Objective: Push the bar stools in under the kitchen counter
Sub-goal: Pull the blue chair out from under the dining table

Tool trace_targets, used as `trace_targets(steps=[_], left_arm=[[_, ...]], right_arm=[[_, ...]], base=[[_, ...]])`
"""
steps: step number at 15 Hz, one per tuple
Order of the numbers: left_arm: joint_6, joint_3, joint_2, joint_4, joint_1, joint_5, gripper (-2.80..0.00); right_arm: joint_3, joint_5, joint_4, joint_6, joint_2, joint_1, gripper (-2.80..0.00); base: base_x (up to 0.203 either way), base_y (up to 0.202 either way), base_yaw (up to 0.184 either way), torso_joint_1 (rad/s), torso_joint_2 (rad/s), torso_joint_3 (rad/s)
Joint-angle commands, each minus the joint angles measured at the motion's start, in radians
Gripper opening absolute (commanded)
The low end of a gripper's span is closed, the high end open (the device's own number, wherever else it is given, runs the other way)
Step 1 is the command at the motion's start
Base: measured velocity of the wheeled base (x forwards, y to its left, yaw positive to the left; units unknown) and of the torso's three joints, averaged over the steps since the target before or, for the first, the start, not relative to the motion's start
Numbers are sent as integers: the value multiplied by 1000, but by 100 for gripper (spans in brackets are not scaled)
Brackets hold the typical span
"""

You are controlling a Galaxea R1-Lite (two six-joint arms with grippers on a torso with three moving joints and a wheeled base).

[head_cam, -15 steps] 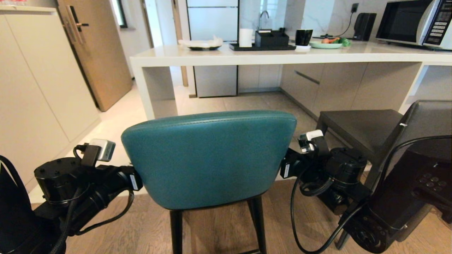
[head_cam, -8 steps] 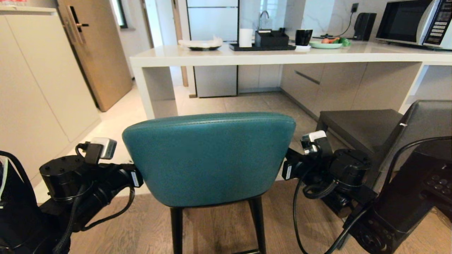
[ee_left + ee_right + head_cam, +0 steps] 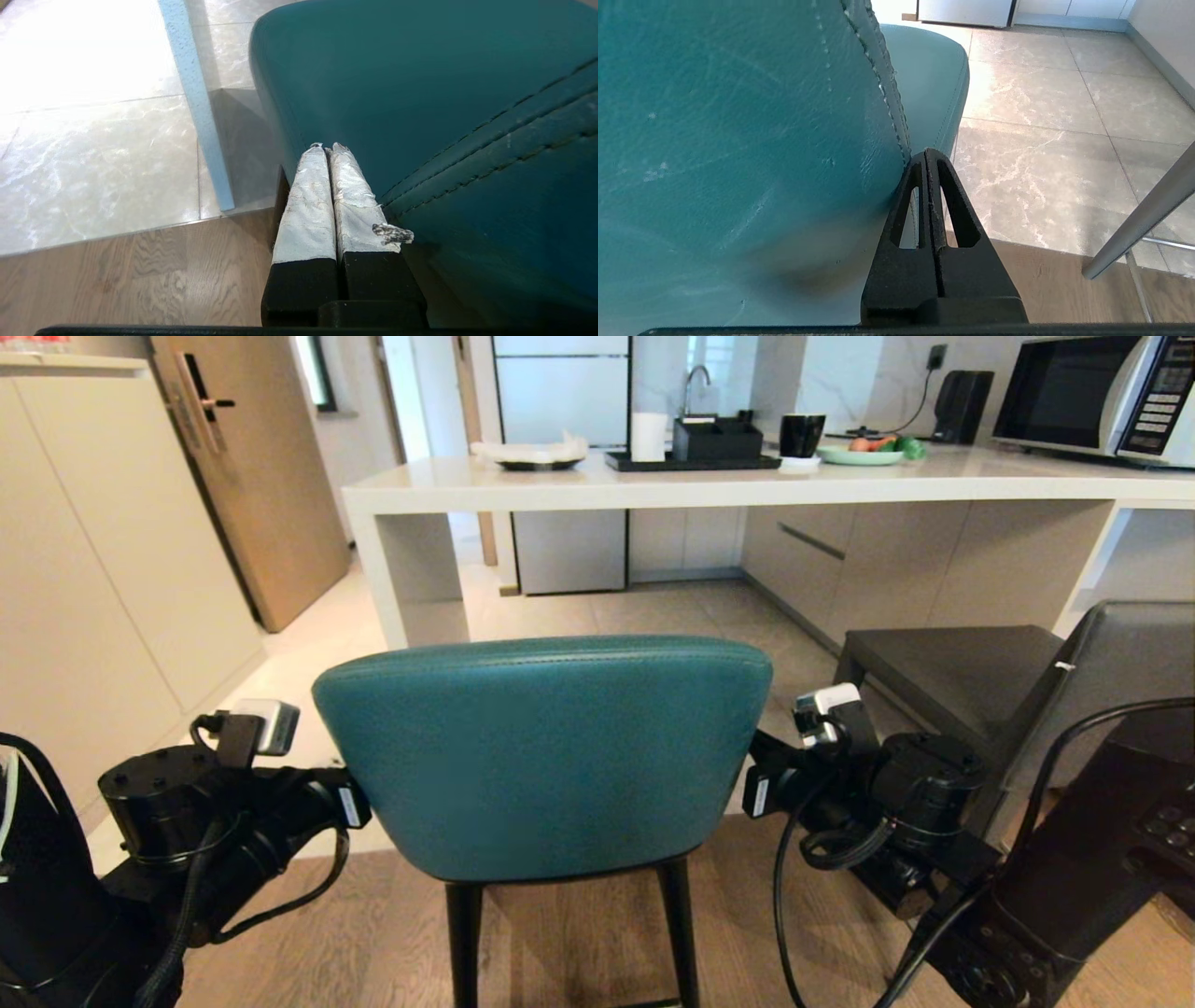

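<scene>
Kitchen, tile floor meeting wood planks; kitchen counter (image 3: 653, 490) spans 12 o'clock, microwave (image 3: 1092, 397) at 1 o'clock. Teal stool (image 3: 551, 756) stands centre frame, short of counter, back toward camera. Grey stool (image 3: 971, 677) at 3 o'clock, seat near counter edge. Left gripper (image 3: 327, 151) at 9 o'clock, jaws together, against teal backrest's side. Right gripper (image 3: 927, 156) at 3 o'clock, jaws together, against opposite side.

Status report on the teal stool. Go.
Left claw and right claw both shut, one at each side of the teal stool back. Stool not yet under the kitchen counter. Bare floor between them; grey stool off right.
</scene>
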Motion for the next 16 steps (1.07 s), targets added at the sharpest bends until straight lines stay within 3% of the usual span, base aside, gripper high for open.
trace_targets(steps=[1,4,6,10,14,16], left_arm=[[-2,16,-60,-10,18,7,-280],[-1,119,-99,-10,80,53,-280],[-2,138,-113,-10,130,47,-280],[3,148,-126,-10,25,68,-280],[6,162,-140,-10,-95,138,-280],[6,164,-136,-10,-105,148,-280]], right_arm=[[19,0,-13,1,-42,133,-280],[79,0,-13,3,-103,67,-280],[101,1,-13,1,-142,5,-280],[112,-3,-13,-2,-157,9,-280],[95,-3,-13,-3,-134,9,-280],[89,-3,-13,-2,-114,8,-280]], base=[[0,0,0,0,0,0],[0,0,0,0,0,0],[0,0,0,0,0,0],[0,0,0,0,0,0],[0,0,0,0,0,0],[0,0,0,0,0,0]])
